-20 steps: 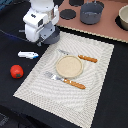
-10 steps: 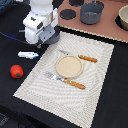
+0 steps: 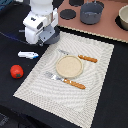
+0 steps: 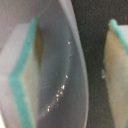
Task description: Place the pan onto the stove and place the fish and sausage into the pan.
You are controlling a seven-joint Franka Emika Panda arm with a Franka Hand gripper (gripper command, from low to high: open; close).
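A pale striped placemat [image 3: 70, 75] covers most of the black table, and everything here is placed from it. Beyond its far edge lies the pinkish-brown stove [image 3: 102, 29], with a grey pot [image 3: 91, 13] on it. At the mat's far corner toward the exterior view's left, the white gripper [image 3: 44, 36] is lowered over what appears to be the pan, hiding it only partly. In the wrist view a grey curved rim [image 4: 75, 65] runs between the teal-edged pads [image 4: 25, 80], jaws apart, not yet clamped. Off the same side lie the white fish [image 3: 28, 55] and, nearer the camera, the red sausage [image 3: 16, 71]. Judged step: grasping the pan; next calls for closing, lifting, carrying it to the stove.
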